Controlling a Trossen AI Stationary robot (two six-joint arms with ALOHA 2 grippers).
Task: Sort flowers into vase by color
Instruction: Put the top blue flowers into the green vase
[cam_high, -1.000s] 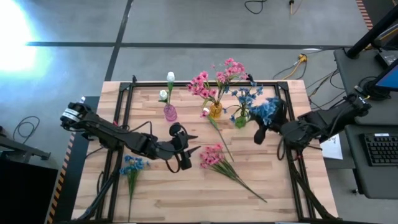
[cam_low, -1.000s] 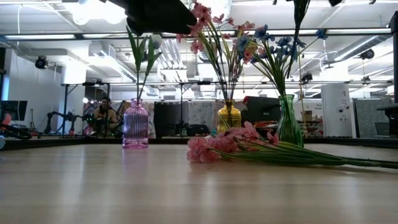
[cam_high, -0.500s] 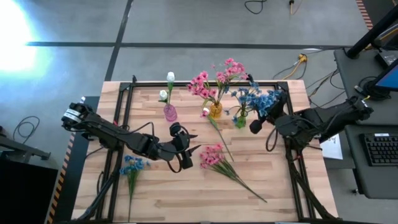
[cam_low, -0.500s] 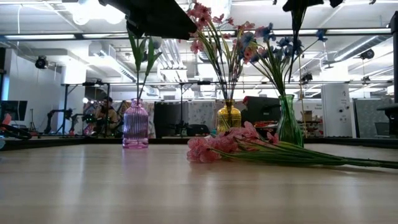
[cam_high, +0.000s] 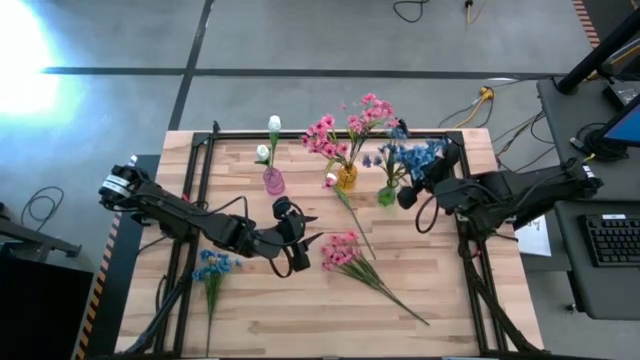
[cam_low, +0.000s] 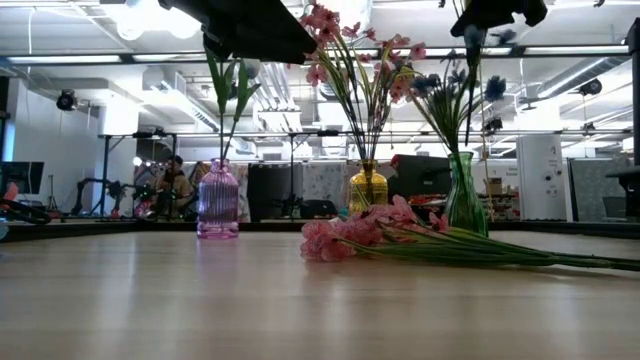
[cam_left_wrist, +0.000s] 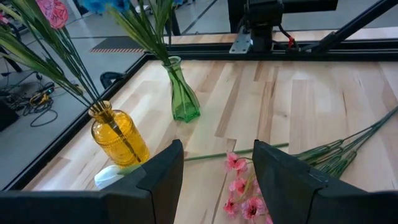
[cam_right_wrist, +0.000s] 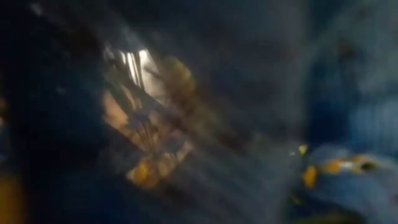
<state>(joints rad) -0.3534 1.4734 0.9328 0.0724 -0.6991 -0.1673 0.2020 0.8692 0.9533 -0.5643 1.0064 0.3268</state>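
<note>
Three vases stand at the table's far side: a purple vase (cam_high: 273, 181) with white buds, a yellow vase (cam_high: 347, 178) with pink flowers, and a green vase (cam_high: 386, 195) with blue flowers. My right gripper (cam_high: 428, 172) hovers high over the green vase, shut on a blue flower (cam_high: 420, 157). Pink flowers (cam_high: 345, 250) lie mid-table. A white bud (cam_high: 330, 181) lies by the yellow vase. Another blue flower (cam_high: 213, 265) lies at the near left. My left gripper (cam_high: 312, 231) stands open above the table, just left of the pink flowers, with nothing between its fingers. My right gripper holds the blue flower high up; the blossoms cover the place of contact in the high view, and it lies off the top of the low view. The stem (cam_low: 468, 70) hangs down below the gripper, lifted clear of the table. Its lower end comes down among the stems over the green vase (cam_low: 462, 195). Whether it is inside the neck I cannot tell.
A black frame (cam_high: 300, 137) runs along the table's edges. The near half of the wooden table (cam_high: 300, 320) holds only the lying blue flower and the long stems of the pink flowers (cam_high: 400, 300).
My right gripper has carried the blue flower toward the table's far edge and a little left, from beside the green vase to above it. The hanging stem has swung in over the vase's own flowers.
</note>
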